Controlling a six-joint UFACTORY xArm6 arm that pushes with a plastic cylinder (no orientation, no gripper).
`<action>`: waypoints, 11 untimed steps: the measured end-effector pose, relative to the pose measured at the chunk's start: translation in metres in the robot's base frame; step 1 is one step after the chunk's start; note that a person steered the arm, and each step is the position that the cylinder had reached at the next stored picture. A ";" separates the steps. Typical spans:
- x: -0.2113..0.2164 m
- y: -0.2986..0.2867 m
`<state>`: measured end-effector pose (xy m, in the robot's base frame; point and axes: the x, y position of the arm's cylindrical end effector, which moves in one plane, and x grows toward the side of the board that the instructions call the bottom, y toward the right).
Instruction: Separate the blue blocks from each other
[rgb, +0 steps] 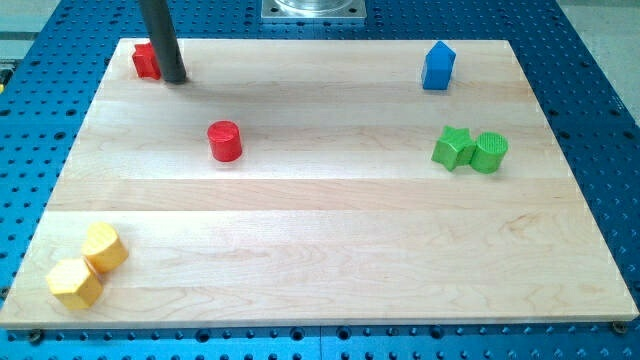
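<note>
Two blue blocks (438, 67), together shaped like a small house with a pointed top, stand near the view's top right on the wooden board (330, 240). One blue block touches the other. My tip (175, 79) is at the view's top left, touching or just right of a red block (146, 61) that the rod partly hides. The tip is far to the left of the blue blocks.
A red cylinder (226, 141) stands left of centre. A green star-like block (453, 148) and a green cylinder (490, 152) touch at the right. Two yellow blocks (104, 247) (75, 283) sit together at the bottom left corner.
</note>
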<state>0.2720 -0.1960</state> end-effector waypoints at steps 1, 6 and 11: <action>0.001 0.014; -0.041 0.266; 0.015 0.398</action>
